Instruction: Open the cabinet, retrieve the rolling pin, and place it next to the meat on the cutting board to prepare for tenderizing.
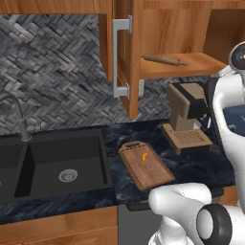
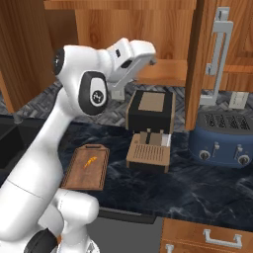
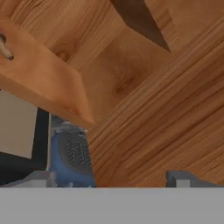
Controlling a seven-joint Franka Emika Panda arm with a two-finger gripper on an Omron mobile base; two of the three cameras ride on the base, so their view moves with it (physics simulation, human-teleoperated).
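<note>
The cabinet (image 1: 167, 33) stands open, its door (image 1: 125, 57) swung out edge-on. On its lower shelf (image 1: 191, 66) lies the rolling pin (image 1: 164, 60), a slim brown rod. One tip of the rolling pin (image 3: 5, 50) shows at the left edge of the hand view, above the shelf (image 3: 43, 83). My gripper (image 2: 148, 58) is raised in front of the open cabinet at shelf height, right of the pin. Its fingertips (image 3: 183, 178) stand wide apart, open, with nothing between them. On the counter below, the cutting board (image 1: 146, 165) carries the small orange meat (image 1: 143, 158).
A coffee machine (image 2: 150, 133) stands on the counter under the shelf, with a blue toaster (image 2: 222, 138) to its right. The right cabinet door (image 2: 205, 59) with its bar handle (image 2: 217, 59) hangs open close to the hand. A black sink (image 1: 57, 162) lies left.
</note>
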